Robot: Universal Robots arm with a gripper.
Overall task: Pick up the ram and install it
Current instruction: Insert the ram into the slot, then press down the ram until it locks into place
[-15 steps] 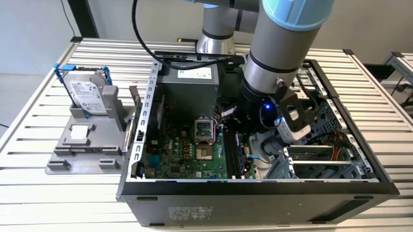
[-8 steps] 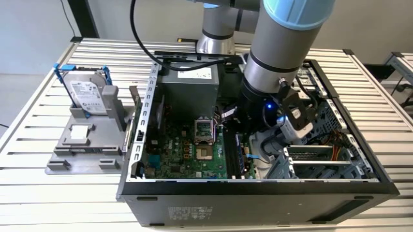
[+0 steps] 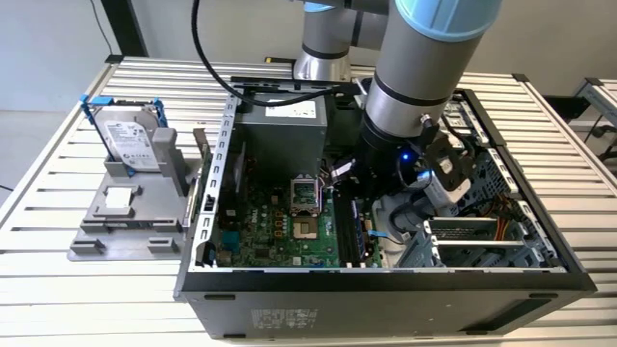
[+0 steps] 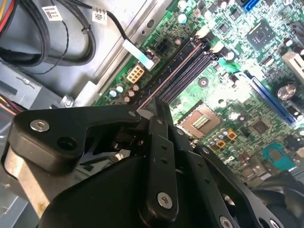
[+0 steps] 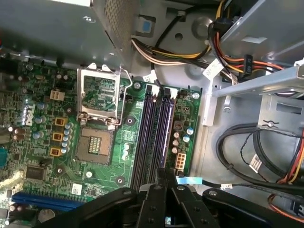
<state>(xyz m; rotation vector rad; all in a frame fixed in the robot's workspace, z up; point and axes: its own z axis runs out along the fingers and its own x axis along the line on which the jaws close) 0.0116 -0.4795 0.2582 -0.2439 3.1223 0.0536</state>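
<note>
My gripper (image 4: 159,105) (image 5: 166,172) is down inside the open computer case (image 3: 386,289), right over the long black memory slots (image 5: 154,128) (image 4: 180,71) on the green motherboard (image 3: 279,224). Its two black fingers are shut tip to tip, in line with the slots, and nothing shows between them. The ram is hidden: I cannot make it out at the fingertips or tell whether it sits in a slot. In the exterior view my arm (image 3: 424,65) reaches down into the case beside the slots (image 3: 353,231).
An empty processor socket (image 5: 95,142) lies beside the slots. Cable bundles (image 5: 247,152) and a metal drive cage (image 3: 482,238) crowd the other side. On the exterior view's left, a grey fixture (image 3: 126,217) holds a silver hard drive (image 3: 130,137) in a blue frame.
</note>
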